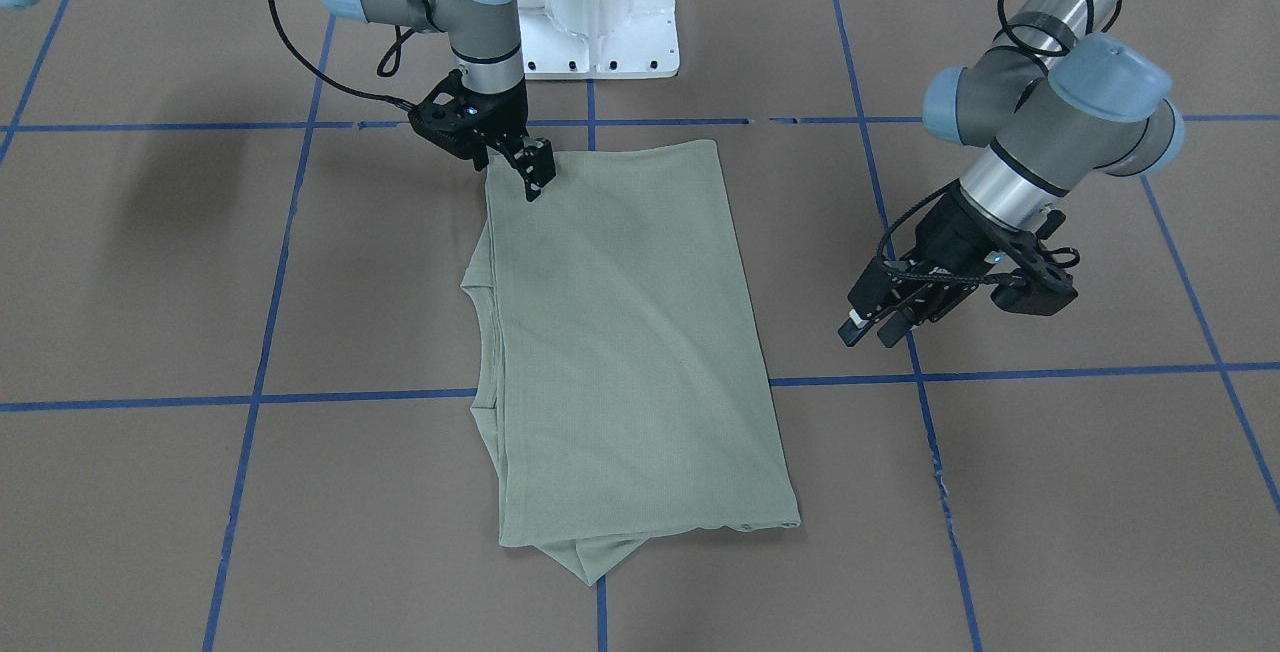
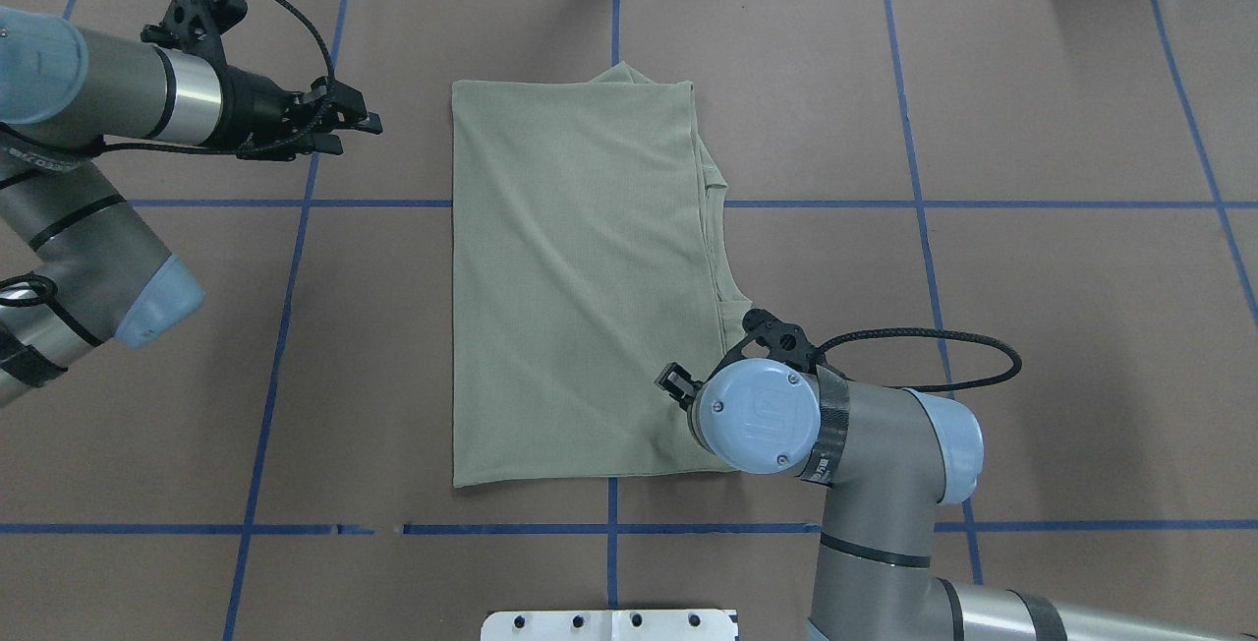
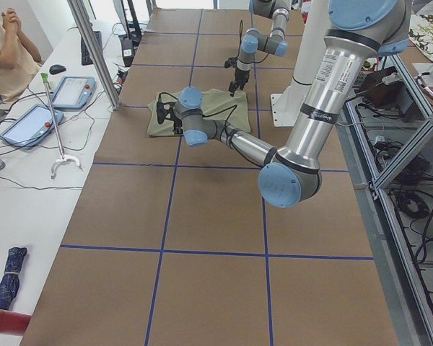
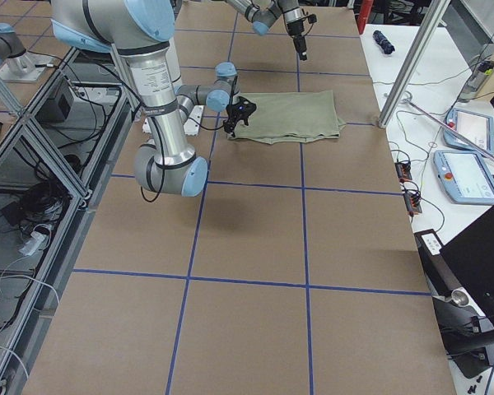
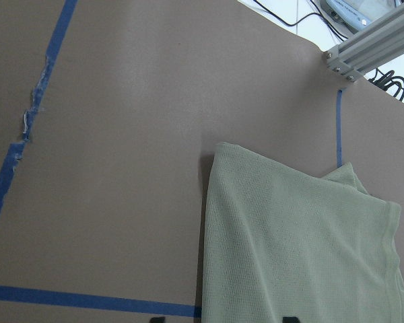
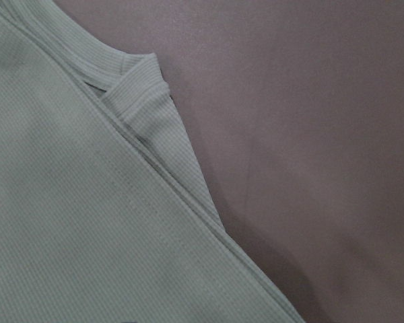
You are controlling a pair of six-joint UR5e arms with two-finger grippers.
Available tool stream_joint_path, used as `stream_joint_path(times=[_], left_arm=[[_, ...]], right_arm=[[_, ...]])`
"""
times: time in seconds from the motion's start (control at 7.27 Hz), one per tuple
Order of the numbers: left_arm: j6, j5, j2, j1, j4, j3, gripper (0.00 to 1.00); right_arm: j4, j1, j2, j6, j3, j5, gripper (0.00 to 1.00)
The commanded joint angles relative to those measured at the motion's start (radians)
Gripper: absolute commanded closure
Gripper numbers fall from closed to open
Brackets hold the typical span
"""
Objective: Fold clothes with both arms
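Observation:
The sage-green shirt (image 1: 630,332) lies folded into a long rectangle in the middle of the table (image 2: 580,287). Its ribbed collar (image 6: 131,87) shows at one long edge. My right gripper (image 1: 517,172) hangs low over the shirt's corner nearest the robot, on the collar side. Its jaws look open and hold no cloth. From overhead my wrist hides it except for one finger (image 2: 674,385). My left gripper (image 1: 872,329) is open and empty, raised above bare table beside the shirt's other long edge (image 2: 356,127). The left wrist view shows the shirt's far corner (image 5: 289,256).
Brown paper with a grid of blue tape (image 1: 350,398) covers the table. The white pedestal base (image 1: 600,22) stands at the robot's side of the shirt. An aluminium post (image 4: 412,66), tablets (image 3: 32,119) and a seated operator (image 3: 3,43) are beyond the far edge.

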Motion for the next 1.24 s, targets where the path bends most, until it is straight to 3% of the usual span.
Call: stream_joint_path(times=[0.0,0.28,0.41,0.55,1.1], left_arm=[[0.000,0.000,0.000,0.000,-0.001,0.002,0.34],[0.002,0.000,0.000,0.000,-0.001,0.001,0.34],[0.002,0.000,0.000,0.000,-0.001,0.001,0.34],[0.000,0.000,0.000,0.000,-0.001,0.001,0.34],[0.000,-0.005,0.000,0.000,-0.001,-0.004,0.34]], right_arm=[[0.043,-0.001,0.002,0.006,-0.018,0.005,0.08],[0.043,-0.010,-0.001,0.006,-0.020,0.005,0.38],[0.043,-0.011,-0.001,0.006,-0.018,0.005,0.77],[0.043,-0.011,-0.002,0.003,-0.018,0.008,1.00],[0.044,0.000,0.002,-0.019,0.001,0.014,1.00]])
